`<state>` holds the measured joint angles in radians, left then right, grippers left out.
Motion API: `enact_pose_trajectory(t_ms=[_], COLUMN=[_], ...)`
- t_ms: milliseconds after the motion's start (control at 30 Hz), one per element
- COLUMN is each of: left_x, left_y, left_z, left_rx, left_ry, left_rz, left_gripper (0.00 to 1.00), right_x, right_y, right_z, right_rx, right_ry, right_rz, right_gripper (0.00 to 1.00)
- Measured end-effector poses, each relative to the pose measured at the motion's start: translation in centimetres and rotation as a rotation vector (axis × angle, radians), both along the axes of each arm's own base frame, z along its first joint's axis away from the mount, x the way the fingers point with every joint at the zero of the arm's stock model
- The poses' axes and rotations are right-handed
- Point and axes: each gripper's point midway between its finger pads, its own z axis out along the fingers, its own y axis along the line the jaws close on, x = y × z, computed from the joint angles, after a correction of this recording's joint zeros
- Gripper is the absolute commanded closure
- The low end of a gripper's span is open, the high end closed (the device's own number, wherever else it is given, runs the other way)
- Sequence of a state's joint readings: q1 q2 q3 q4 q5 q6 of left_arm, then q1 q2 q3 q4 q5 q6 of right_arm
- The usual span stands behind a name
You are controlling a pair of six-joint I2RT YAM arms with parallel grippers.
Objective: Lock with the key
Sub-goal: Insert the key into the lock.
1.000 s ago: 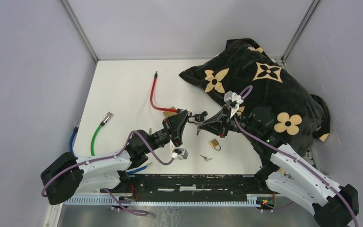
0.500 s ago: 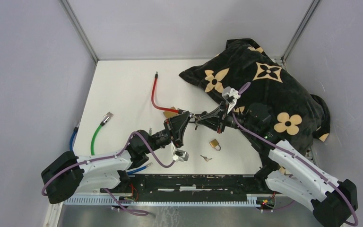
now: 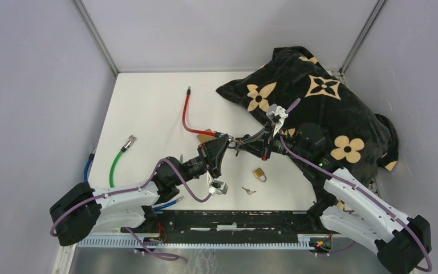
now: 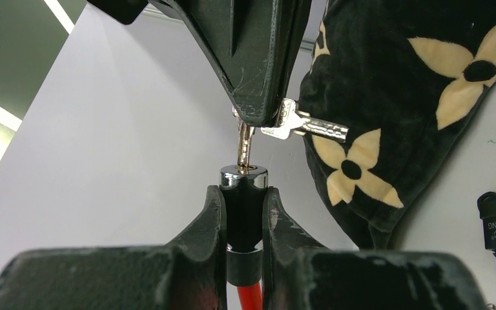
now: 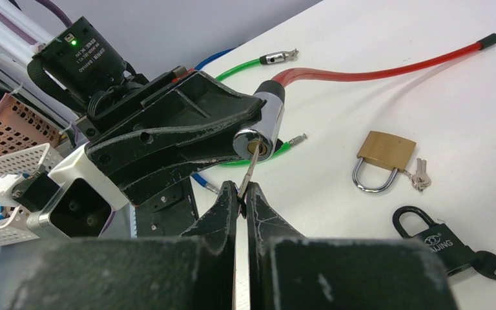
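Two grippers: meet nose to nose near the middle of the table (image 3: pixel 148 103), with the left gripper (image 3: pixel 221 147) reaching toward 2 o'clock and the right gripper (image 3: pixel 250 144) toward 9 o'clock.
Left jaws: clamp tight on the lock cylinder (image 4: pixel 243 187), just below its chrome cap, with the keyhole turned toward the other arm.
Right jaws: press together on the bow of the key (image 5: pixel 251 169), with a second key (image 4: pixel 311 126) on the same ring sticking out toward 3 o'clock in the left wrist view.
Key position: sits with its tip in the keyhole, roughly in line with the cylinder; seems not yet pushed fully home.
Handling, key: looks thin, stiff and light; probably skews or bends if twisted off-axis; best pinched flat across the bow, as now.
Handling, cylinder: smooth chrome, likely slippery; safer held on the dark sleeve than on the cap.
Handling, red cable (image 5: pixel 387 68): looks springy; may tug the cylinder sideways during the turn.
Step in hand: judged as seating the blade, then turning.
Open room: narrow strip of bare tabletop near 11 o'clock of the keyhole.
Crowded side: pillow (image 3: pixel 319 97) from 1 to 3 o'clock, close behind the right wrist.
Below the work: brass padlock (image 3: pixel 259 174) at 5 o'clock, loose key (image 3: pixel 249 191) near 6 o'clock, black padlock (image 5: pixel 440 240) beside them.
Far side: green cable (image 3: pixel 116 162) at 8 o'clock, well apart.
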<state>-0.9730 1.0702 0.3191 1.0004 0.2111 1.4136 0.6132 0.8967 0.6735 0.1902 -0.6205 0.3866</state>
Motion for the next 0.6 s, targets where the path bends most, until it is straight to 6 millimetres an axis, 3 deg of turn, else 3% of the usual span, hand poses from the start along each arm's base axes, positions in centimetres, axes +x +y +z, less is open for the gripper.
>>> enact_pose_trajectory(t_ms=[600], left_x=[0.09], left_y=[-0.06], left_z=[-0.48], left_rx=[0.02], left_ry=[0.004], left_rz=[0.003], left_gripper=[0.98], right_x=[-0.07], right_y=[0.09], right_z=[-0.87], right_rx=[-0.071], right_ry=[-0.03], right_rz=[0.038], right_gripper=[1.0])
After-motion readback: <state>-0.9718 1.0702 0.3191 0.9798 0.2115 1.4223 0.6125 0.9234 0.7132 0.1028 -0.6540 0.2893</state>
